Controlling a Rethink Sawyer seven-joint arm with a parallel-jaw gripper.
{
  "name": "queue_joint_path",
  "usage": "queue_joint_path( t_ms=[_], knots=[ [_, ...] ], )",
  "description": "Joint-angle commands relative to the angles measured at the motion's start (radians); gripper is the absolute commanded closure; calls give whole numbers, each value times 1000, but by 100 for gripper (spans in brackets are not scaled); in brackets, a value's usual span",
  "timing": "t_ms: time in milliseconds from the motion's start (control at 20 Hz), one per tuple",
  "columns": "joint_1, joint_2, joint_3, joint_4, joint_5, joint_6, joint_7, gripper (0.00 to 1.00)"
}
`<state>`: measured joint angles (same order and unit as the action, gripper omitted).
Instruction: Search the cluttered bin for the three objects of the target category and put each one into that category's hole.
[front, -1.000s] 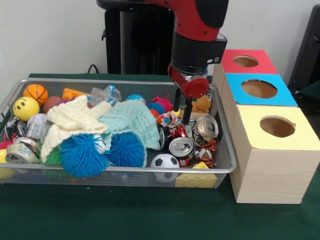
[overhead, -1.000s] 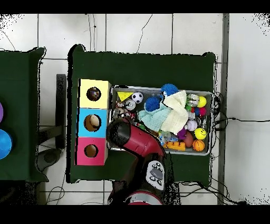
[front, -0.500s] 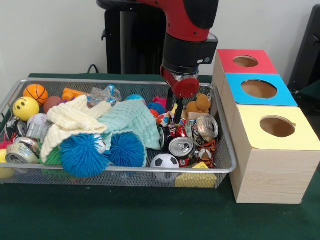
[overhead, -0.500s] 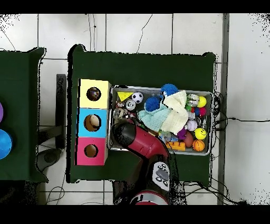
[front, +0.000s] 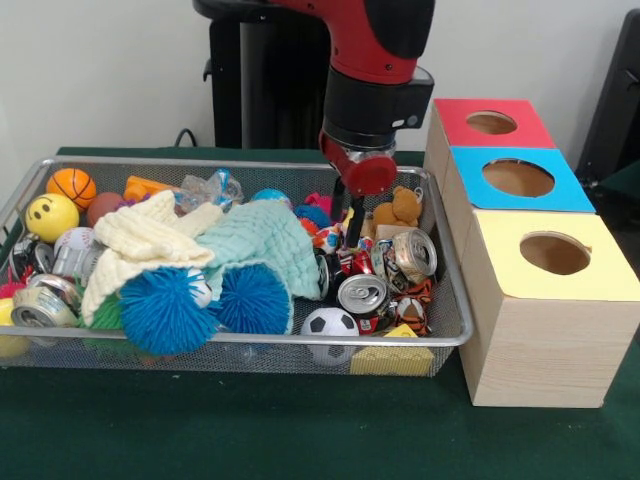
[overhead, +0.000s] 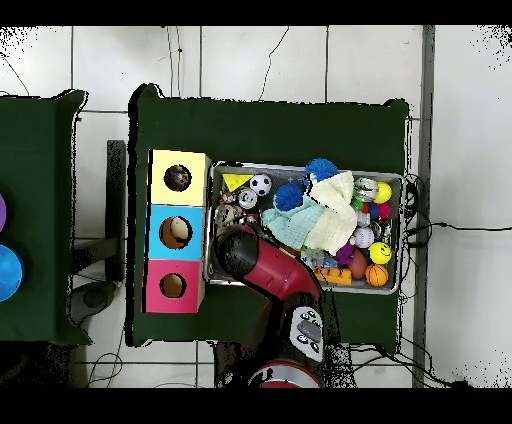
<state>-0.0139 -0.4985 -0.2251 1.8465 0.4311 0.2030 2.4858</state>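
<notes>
Hovering unchanged, tool (front: 343, 212) over bin (front: 450, 330) beside teddy (front: 400, 208).

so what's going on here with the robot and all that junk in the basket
A red and black robot arm hangs over the right end of a wire mesh bin packed with balls, crushed cans, cloths and small toys. Its gripper is low among the clutter, just left of a small brown teddy bear and above some crushed cans; nothing is visibly in its grasp. Beside the bin stand three wooden boxes with holes in red, blue and yellow tops.
</notes>
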Motion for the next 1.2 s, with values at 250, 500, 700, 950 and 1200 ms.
queue_joint_path(
  t_ms=[250, 500, 700, 950, 1200],
  knots=[
    [14, 86, 186, 87, 73, -177, 264, 0],
    [-58, 148, 269, 78, 38, -285, 253, 0],
    [-67, 206, 288, 54, 33, -366, 260, 0],
    [-83, 191, 279, 75, 26, -364, 214, 0],
    [-77, 150, 242, 105, 25, -331, 183, 0]
  ],
)
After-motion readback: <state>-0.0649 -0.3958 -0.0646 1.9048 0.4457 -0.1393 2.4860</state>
